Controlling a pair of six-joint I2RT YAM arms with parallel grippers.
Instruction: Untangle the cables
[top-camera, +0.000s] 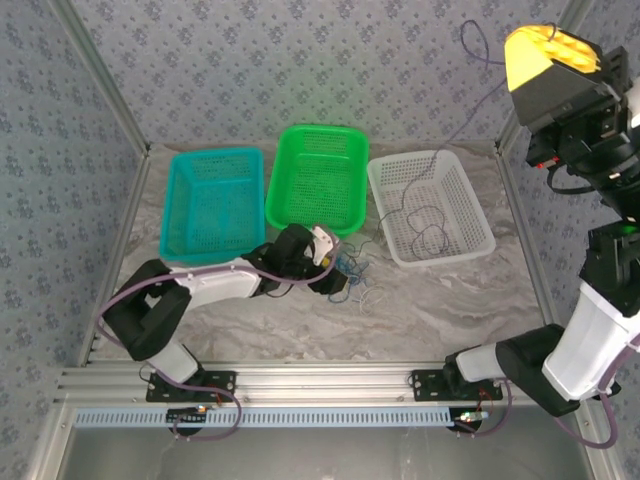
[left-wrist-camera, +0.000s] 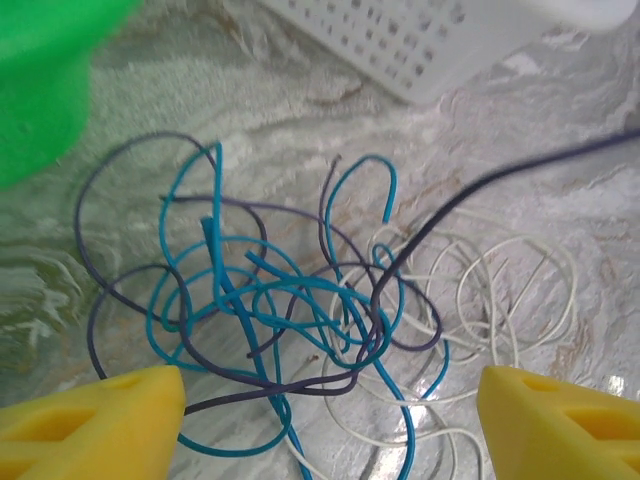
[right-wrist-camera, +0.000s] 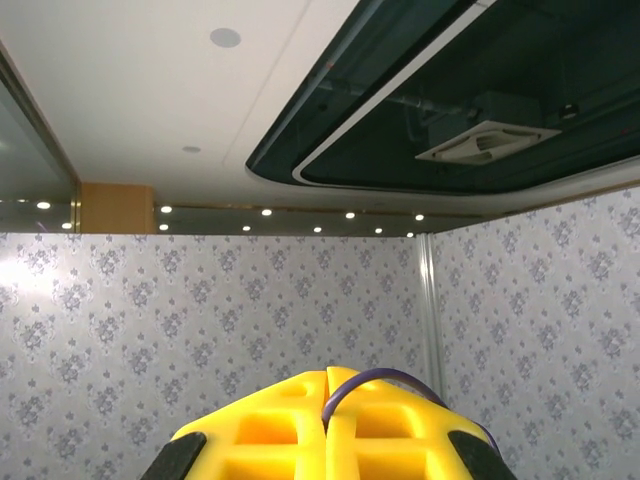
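Note:
The cables lie in a tangle (top-camera: 355, 282) on the marbled table in front of the baskets. Seen from the left wrist, a blue cable (left-wrist-camera: 215, 300), a dark purple cable (left-wrist-camera: 100, 300) and a pale white cable (left-wrist-camera: 520, 290) loop through each other. My left gripper (left-wrist-camera: 330, 430) hovers low over the tangle, open, with its yellow fingers (left-wrist-camera: 90, 420) either side of the knot and nothing between them. My right gripper (top-camera: 550, 45) is raised high at the back right, shut on the purple cable (right-wrist-camera: 390, 378). That cable (top-camera: 465, 125) runs down over the white basket to the tangle.
Three baskets stand in a row at the back: teal (top-camera: 215, 152), green (top-camera: 320, 128) and white (top-camera: 410, 157). The green basket (left-wrist-camera: 40, 80) and the white basket (left-wrist-camera: 440, 40) are close behind the tangle. Patterned walls enclose the table.

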